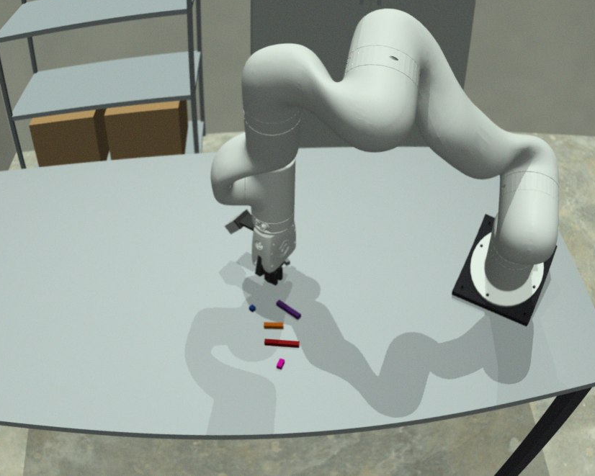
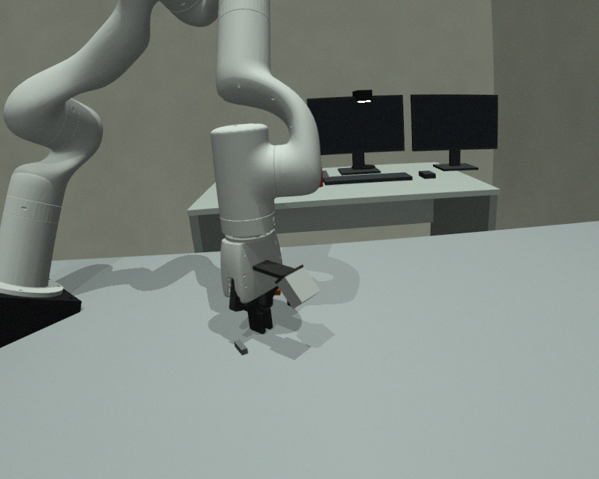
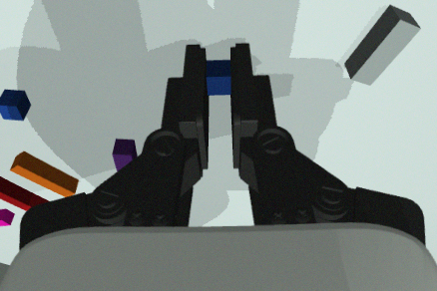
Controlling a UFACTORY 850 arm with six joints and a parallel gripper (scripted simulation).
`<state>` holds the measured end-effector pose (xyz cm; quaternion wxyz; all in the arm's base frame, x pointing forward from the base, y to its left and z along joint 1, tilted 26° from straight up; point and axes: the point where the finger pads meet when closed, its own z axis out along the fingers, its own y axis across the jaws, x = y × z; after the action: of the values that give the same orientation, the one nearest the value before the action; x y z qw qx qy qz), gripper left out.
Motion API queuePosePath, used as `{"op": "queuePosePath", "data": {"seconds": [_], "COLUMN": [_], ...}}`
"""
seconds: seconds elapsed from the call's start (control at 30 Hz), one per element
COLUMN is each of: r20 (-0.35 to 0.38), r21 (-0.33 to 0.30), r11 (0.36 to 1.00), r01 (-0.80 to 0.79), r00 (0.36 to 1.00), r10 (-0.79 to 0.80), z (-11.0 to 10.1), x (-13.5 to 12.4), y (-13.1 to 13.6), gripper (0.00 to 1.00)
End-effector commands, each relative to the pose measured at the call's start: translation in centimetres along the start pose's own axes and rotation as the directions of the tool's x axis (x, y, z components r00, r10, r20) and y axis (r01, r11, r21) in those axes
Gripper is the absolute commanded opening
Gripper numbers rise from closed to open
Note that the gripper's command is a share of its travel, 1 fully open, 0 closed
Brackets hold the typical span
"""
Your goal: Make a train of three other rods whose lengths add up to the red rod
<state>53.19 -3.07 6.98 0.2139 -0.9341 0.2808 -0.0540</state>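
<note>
Blue rod point(image 3: 218, 77), a small cube, pinched between black fingers.

Grey table point(image 1: 112, 264) carries 6 rods and arm base point(image 1: 464, 289).

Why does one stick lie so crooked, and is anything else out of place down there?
The purple rod lies slanted, while the orange rod and red rod lie roughly parallel. The grey rod sits apart, on the tool's other side. Nothing looks spilled or damaged. The tool grips a small blue cube.
</note>
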Motion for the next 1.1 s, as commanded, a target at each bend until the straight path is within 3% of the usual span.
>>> {"op": "queuePosePath", "data": {"seconds": [0.0,0.4,0.9,1.07], "r20": [-0.002,-0.002,-0.002,-0.002], "r21": [0.001,0.001,0.001,0.001], "r11": [1.000,1.000,1.000,1.000], "r01": [0.000,0.000,0.000,0.000], "r00": [1.000,1.000,1.000,1.000], "r10": [0.000,0.000,0.000,0.000], "z": [-0.06,-0.06,-0.06,-0.06], "x": [0.08,0.08,0.08,0.08], "y": [-0.03,-0.03,-0.03,-0.03], "gripper": [0.04,0.04,0.24,0.24]}}
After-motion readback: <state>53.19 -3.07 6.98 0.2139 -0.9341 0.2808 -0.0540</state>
